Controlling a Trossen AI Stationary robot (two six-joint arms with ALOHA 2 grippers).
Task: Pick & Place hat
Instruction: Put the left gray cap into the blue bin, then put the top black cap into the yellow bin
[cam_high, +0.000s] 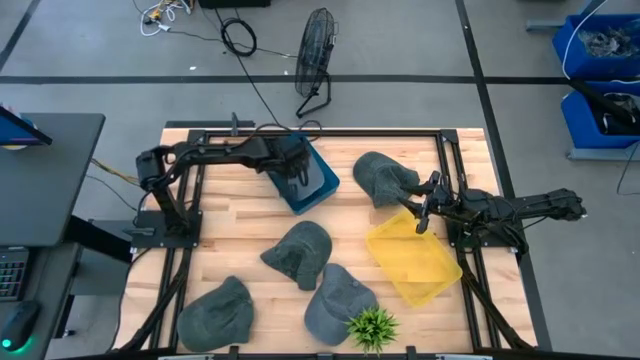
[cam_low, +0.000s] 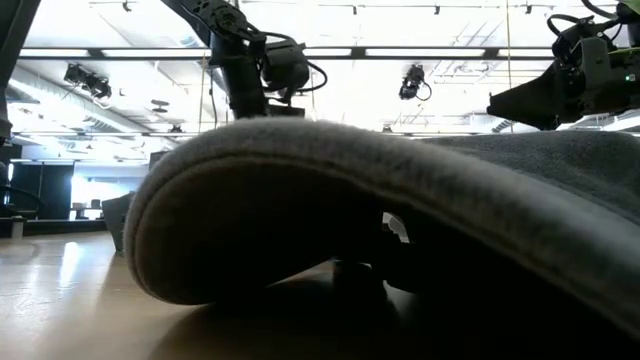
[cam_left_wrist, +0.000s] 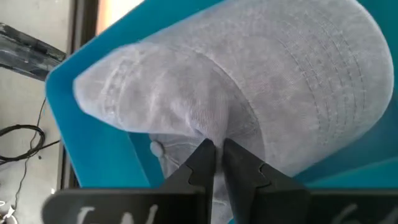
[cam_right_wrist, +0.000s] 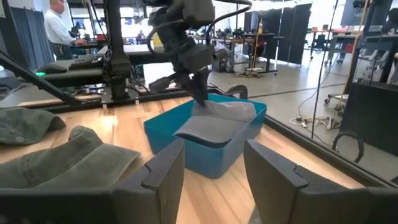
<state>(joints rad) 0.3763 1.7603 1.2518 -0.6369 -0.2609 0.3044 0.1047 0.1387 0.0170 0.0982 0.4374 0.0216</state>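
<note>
Hats: five in all. Three lay near on the tabletop (cam_high: 250, 225): near-left hat (cam_high: 218, 308), near-centre hat (cam_high: 338, 300), middle hat (cam_high: 299, 250). A fourth hat (cam_high: 383, 177) lay farther right, beside the yellow bin. The fifth, a grey hat (cam_left_wrist: 249, 81), sat inside the blue bin.
Bins: two. Yellow bin (cam_high: 412, 257) at right, blue bin (cam_high: 305, 178) at far centre.
Plant: one small green plant (cam_high: 372, 326) at the near edge, just beside the near-centre hat.
Left tool: left tool (cam_left_wrist: 216, 152) was down in the blue bin at the grey hat, fingers nearly together with a thin gap between them; whether they pinched cloth I cannot tell.
Right tool: right tool (cam_right_wrist: 211, 171) hung over the far corner of the yellow bin, fingers spread, holding nothing.
In the way: a hat brim filled most of the low view, hiding the tabletop behind it.
Surface: light wood planks in a black frame.
Room: grey floor with a fan (cam_high: 316, 55), cables and blue crates (cam_high: 600, 80); a person (cam_right_wrist: 59, 25) stood at a desk beyond.
</note>
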